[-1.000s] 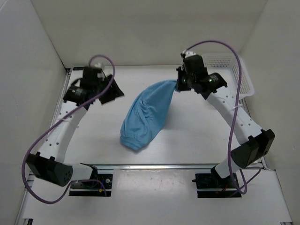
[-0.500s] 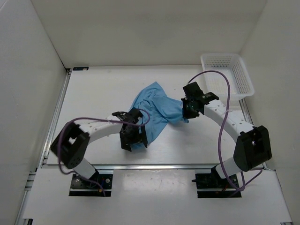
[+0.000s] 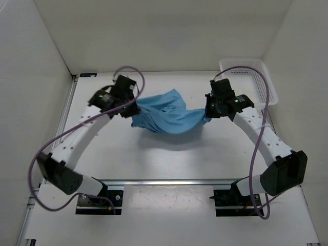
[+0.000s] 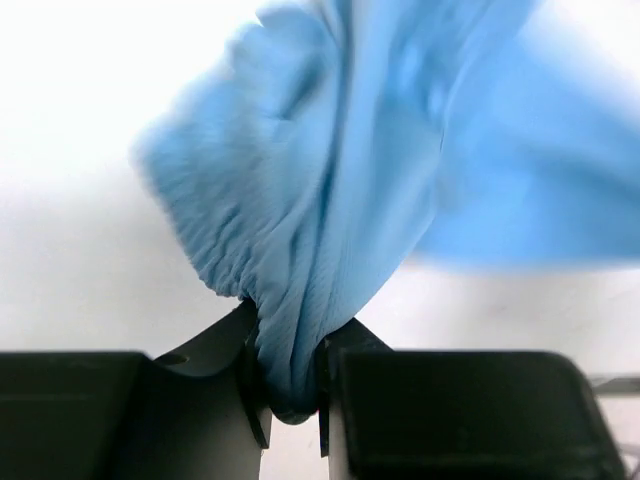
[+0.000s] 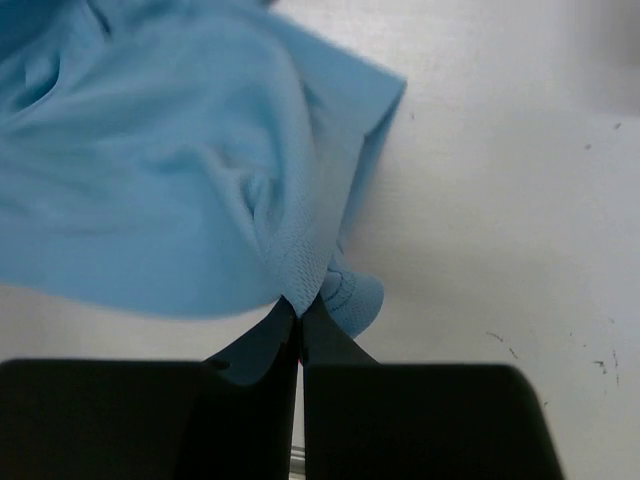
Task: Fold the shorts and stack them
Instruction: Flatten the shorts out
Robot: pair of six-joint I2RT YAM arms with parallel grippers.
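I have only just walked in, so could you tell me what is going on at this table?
The two arms are holding a pair of light blue shorts stretched between them. The left gripper is clamped on a bunched part at one end, and the right gripper pinches an edge at the other. The fabric sags in the middle and seems to hang just above the table. Nothing is folded yet. A white basket sits in the far right corner.

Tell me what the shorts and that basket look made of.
The shorts: thin, soft, matte fabric, probably a fine knit; they sag and bunch, with fine ribbing in the wrist views. The basket: seemingly rigid white plastic, with mesh walls.
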